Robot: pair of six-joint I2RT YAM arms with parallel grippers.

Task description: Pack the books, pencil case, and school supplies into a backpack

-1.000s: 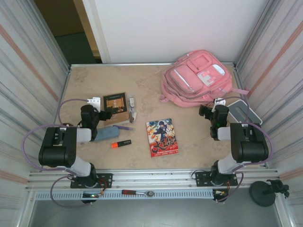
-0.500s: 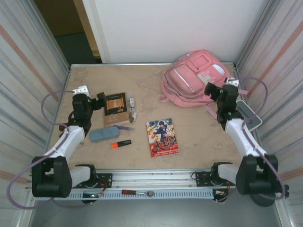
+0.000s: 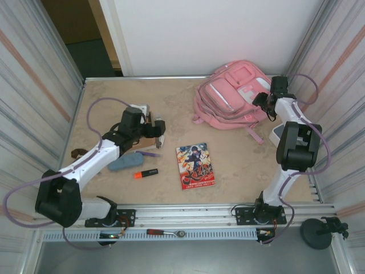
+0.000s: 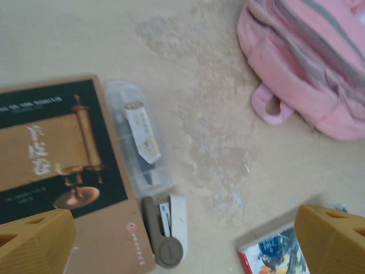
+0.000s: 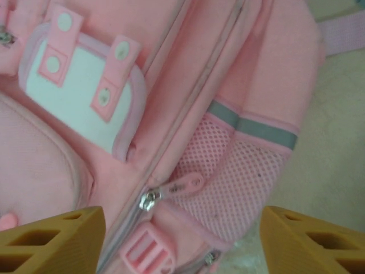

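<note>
My left end effector [image 4: 182, 237] hangs released, its orange fingers [image 4: 34, 242] spread wide above the near edge of the smaller tan book with the dark cover picture [image 4: 51, 148], gripping nothing. Just right of that book lie a clear plastic case [image 4: 140, 142] and a small grey-and-white stapler-like piece [image 4: 168, 228]. My right end effector [image 5: 182, 240] is unclenched too, fingers apart over the large pink backpack [image 5: 217, 85], a metal zipper pull [image 5: 151, 200] seen between them beside the mesh side pocket [image 5: 239, 171]. From above, the backpack sits at the far right of the beige counter [image 3: 114, 103]. The red-covered comic [image 3: 195, 165] lies mid-counter, with the soft blue-grey pencil pouch [image 3: 124, 161], thin purple pen [image 3: 149, 153] and orange-and-black marker [image 3: 146, 173] left of it
</note>
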